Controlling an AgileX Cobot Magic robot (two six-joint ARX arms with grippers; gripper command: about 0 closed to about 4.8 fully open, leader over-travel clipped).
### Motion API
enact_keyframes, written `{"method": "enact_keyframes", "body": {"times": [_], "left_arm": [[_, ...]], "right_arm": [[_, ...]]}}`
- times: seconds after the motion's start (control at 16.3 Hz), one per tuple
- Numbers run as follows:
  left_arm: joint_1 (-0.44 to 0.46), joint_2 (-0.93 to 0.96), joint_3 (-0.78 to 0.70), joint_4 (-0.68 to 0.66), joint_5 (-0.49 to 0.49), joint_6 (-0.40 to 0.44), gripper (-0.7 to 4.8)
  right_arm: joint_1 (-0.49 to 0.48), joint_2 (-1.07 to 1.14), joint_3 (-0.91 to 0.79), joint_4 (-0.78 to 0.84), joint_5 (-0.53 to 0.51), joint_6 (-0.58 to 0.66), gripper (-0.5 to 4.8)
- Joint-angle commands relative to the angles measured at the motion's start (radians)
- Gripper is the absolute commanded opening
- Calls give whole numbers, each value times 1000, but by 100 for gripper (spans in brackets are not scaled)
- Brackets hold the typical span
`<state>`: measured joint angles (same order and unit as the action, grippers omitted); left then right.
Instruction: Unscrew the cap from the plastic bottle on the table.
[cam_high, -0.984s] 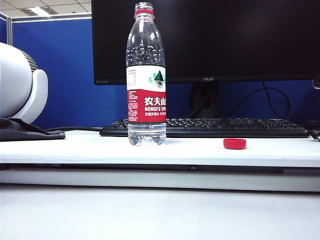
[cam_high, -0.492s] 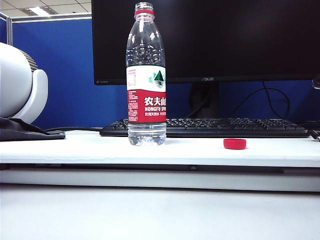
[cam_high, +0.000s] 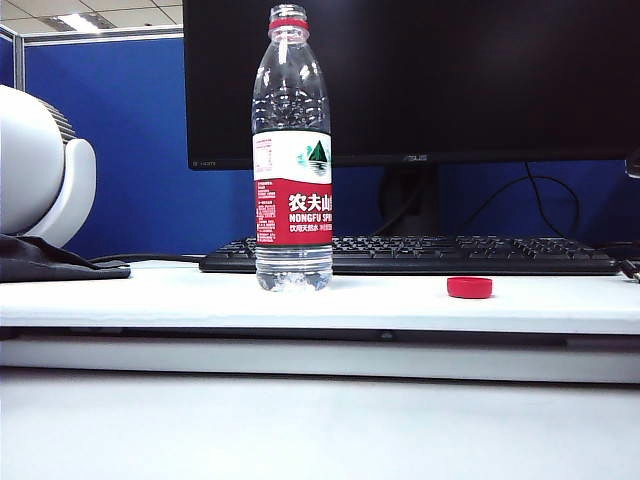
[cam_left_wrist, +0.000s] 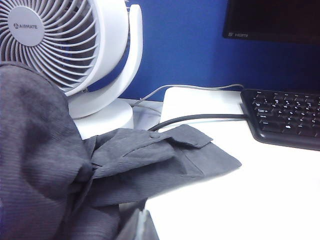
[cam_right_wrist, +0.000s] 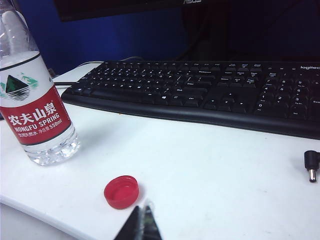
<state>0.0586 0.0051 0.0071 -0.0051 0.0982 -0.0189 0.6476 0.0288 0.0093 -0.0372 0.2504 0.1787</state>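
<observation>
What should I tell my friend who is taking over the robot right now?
Left gripper: shut, holding nothing, by the gray cloth and fan.
Right gripper: shut, holding nothing, just beside the cap.
Bottle: upright on the table, top open, only its red neck ring left.
Cap: off, lying open side up on the table, right of the bottle.
Done: unscrewing. Left: nothing visible.

Readable markings on the bottle, fan, keyboard and monitor

The tall clear plastic bottle (cam_right_wrist: 36, 95) carries a red and white label with the Chinese characters 农夫山泉, "NONGFU SPRING" and "550ml" under a green mountain logo. The white round desk fan (cam_left_wrist: 65, 45) reads "AIRMATE" on its hub. The black keyboard (cam_right_wrist: 210, 92) shows "logitech" at one corner. The black monitor (cam_high: 420, 80) bears "ASUS" mid-bezel and "HDMI" at its lower corner.
</observation>
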Motion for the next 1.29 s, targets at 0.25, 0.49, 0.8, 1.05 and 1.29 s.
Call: {"method": "enact_keyframes", "body": {"times": [0.25, 0.49, 0.8, 1.05, 1.29], "left_arm": [[0, -2, 1, 5, 3, 4, -5], [0, -2, 1, 5, 3, 5, -5], [0, -2, 1, 5, 3, 4, -5], [0, -2, 1, 4, 3, 5, -5], [1, -2, 1, 2, 3, 4, -4]], "right_arm": [[0, 0, 1, 11, -2, 0, -1], [0, 0, 1, 11, -2, 0, -1], [0, 0, 1, 11, -2, 0, -1], [-84, -27, 1, -19, -19, -2, -1], [-375, -27, 1, -8, -45, 1, -1]]}}
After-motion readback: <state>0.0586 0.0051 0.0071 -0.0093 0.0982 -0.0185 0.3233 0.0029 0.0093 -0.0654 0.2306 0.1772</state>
